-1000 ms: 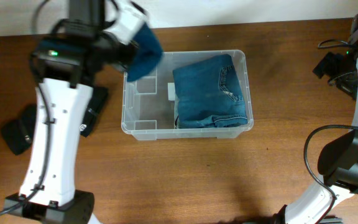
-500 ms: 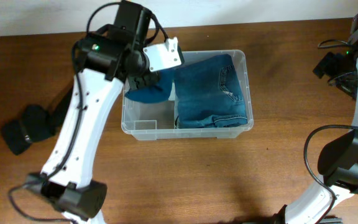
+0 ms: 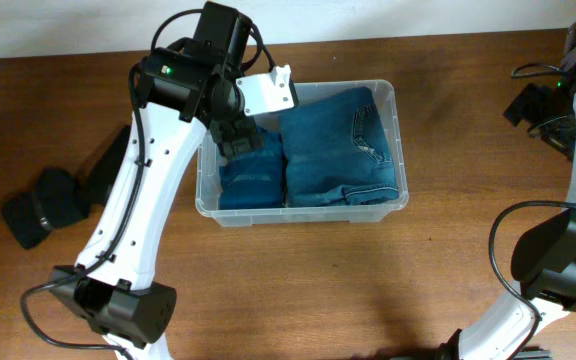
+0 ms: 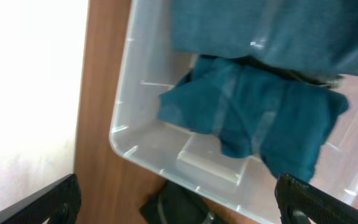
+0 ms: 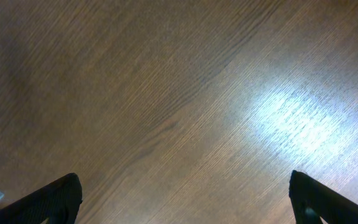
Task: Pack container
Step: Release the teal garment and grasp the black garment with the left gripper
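Two garments are in the container (image 3: 298,213) by the look of it; folded jeans (image 3: 338,145) fill the half further from the left jaws, and a teal cloth (image 4: 260,118) lies rumpled right beneath them in the other half; the tub itself sits directly under the left gripper (image 4: 179,200), whose jaws are spread wide and grasping nothing, the cloth lying loose on the tub floor. So my read is the drop-in step for the teal piece is basically done and the release has happened; the fingers are already well above the rim, so the next move calls for going for whatever's left to pack. Candidates would be the dark bundle (image 3: 33,210) and another dark thing (image 3: 103,170) out on the table (image 5: 179,93), both well off to the outer side of the left jaws, beyond the tub wall; can't tell what they are, and the arm's own link covers part of the nearer one from above. That wall is well below the fingers and not in the way of a sideways move; the cloth bunches up a bit, so it might want a press down. Right gripper (image 5: 185,199) hangs well apart from all this, jaws spread, only bare wood under them.
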